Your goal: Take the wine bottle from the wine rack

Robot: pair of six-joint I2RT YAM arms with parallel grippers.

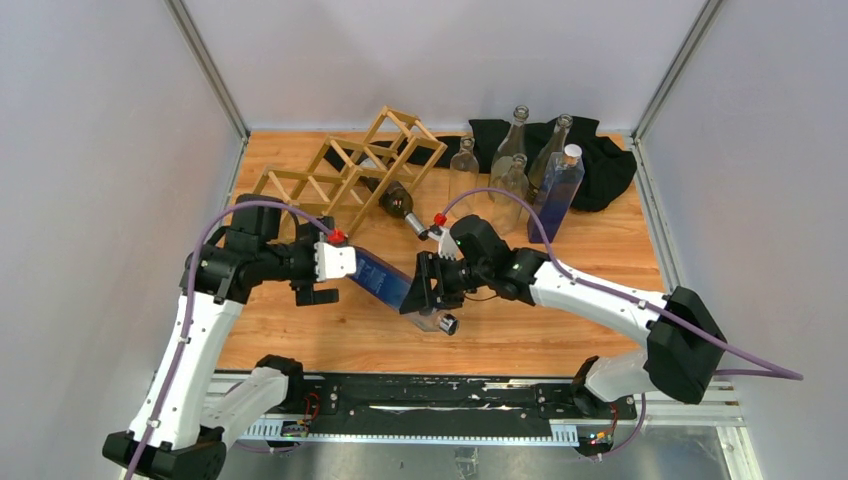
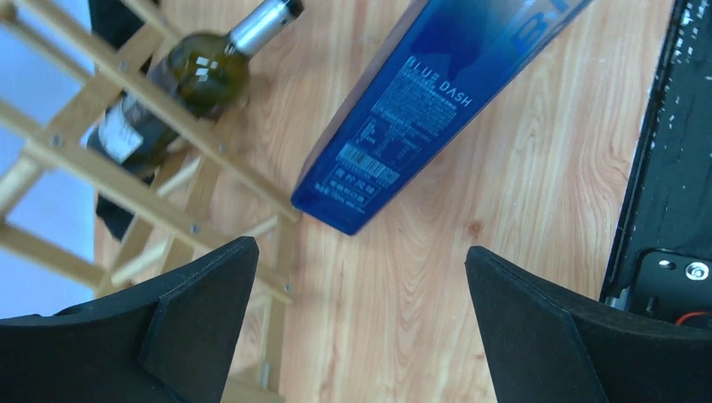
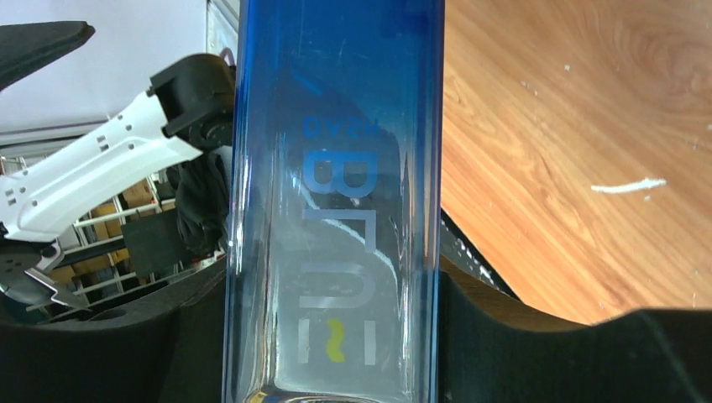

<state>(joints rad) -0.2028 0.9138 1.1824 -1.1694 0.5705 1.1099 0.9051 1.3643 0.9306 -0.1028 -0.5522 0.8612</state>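
Your right end effector (image 1: 428, 287) grips the blue bottle (image 1: 385, 278) clear of the wine rack (image 1: 345, 170), left end effector (image 2: 361, 256) wide open, so you're nearly done I'd say.

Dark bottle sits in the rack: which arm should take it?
Probably left: left gripper open and empty near the wine rack and dark bottle; right gripper shut on the blue bottle.

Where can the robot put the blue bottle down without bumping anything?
The widest bare patch of the table is the near strip, between the blue bottle and the arms' bases. A smaller patch lies by the right wall, in front of the black cloth. The back is crowded: the wine rack on the left, the clear bottles on the right.
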